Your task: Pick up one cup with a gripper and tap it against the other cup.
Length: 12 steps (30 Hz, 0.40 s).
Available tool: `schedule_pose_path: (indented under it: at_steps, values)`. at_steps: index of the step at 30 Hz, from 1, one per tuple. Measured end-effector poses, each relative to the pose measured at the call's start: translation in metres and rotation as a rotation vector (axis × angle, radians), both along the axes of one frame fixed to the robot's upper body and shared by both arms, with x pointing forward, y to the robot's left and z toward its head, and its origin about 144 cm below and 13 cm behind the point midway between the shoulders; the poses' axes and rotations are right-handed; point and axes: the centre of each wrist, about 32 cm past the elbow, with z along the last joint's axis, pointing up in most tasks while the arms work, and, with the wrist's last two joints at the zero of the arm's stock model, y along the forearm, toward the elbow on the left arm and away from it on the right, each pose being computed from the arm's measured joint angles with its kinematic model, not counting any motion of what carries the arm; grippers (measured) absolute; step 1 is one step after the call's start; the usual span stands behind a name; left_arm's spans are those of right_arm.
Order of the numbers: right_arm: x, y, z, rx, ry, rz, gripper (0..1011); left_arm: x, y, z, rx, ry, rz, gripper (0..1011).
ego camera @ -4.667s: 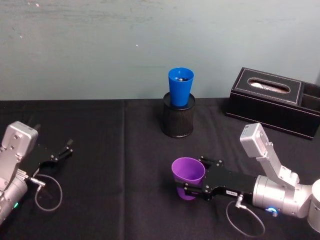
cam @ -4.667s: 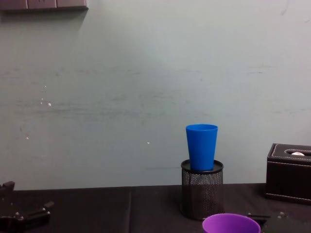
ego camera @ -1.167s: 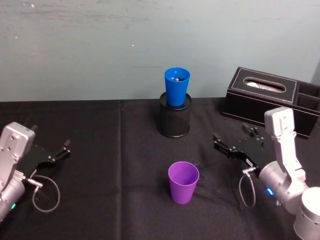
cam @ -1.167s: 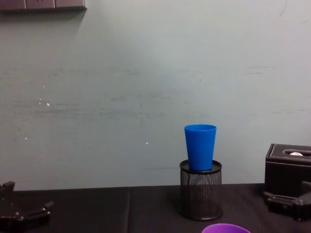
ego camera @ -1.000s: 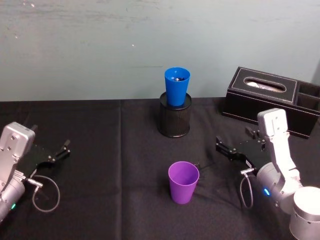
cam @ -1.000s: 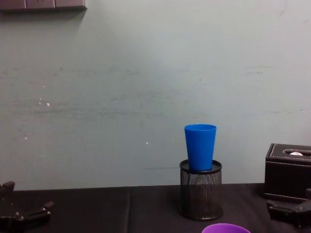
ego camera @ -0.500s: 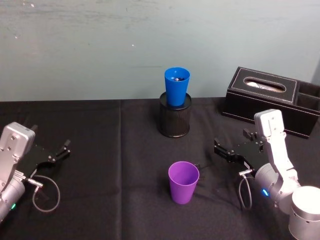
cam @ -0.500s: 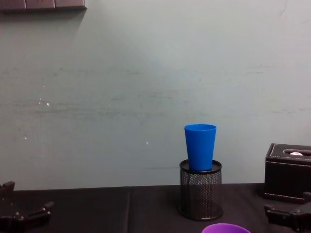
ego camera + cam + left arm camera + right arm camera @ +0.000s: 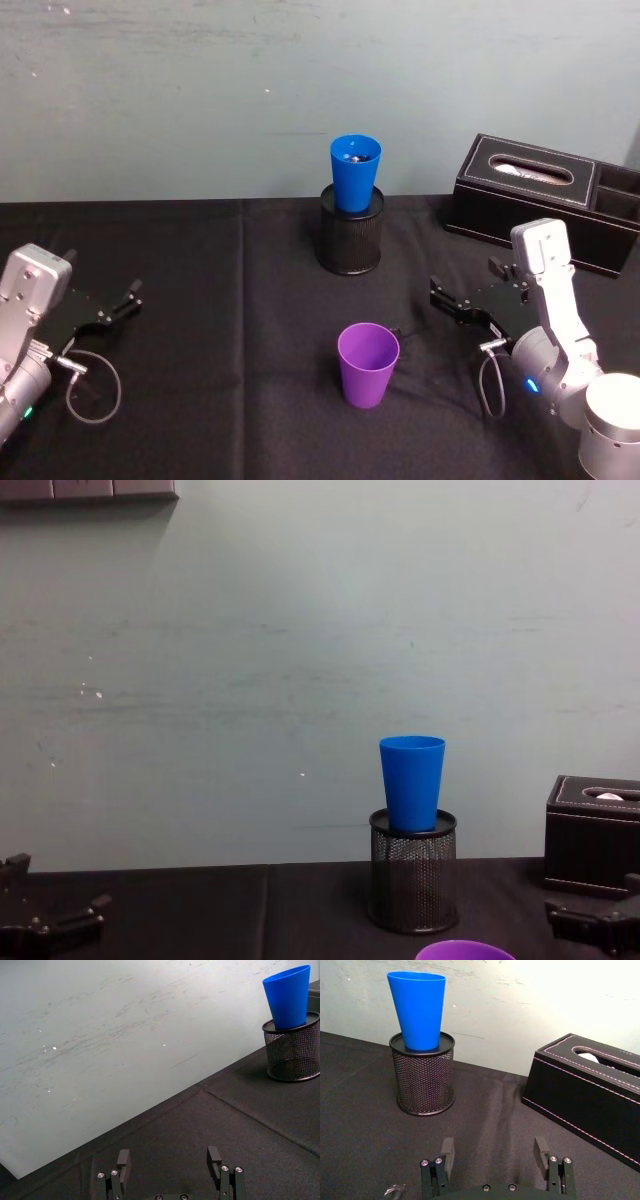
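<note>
Now the purple cup (image 9: 368,364) stands alone on the table (image 9: 240,400). Right gripper (image 9: 462,298) is open and empty beside it. Left gripper (image 9: 118,304) is open too, far away.

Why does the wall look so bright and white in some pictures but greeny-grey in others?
In the left wrist view the wall is washed out nearly white, and in the right wrist view it glows brightest toward one corner above the tissue box; in the head and chest views it looks an even grey-green. The blue cup stays sharp.
</note>
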Motion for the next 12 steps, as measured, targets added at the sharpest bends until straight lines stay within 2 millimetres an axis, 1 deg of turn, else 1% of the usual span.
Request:
schedule_pose_path:
  at_steps: [12]
  values:
    - [0.0000,0.0000,0.0002,0.000,-0.002,-0.001,1003,0.0000,0.0000,0.0000,0.000,0.000,0.000,1000]
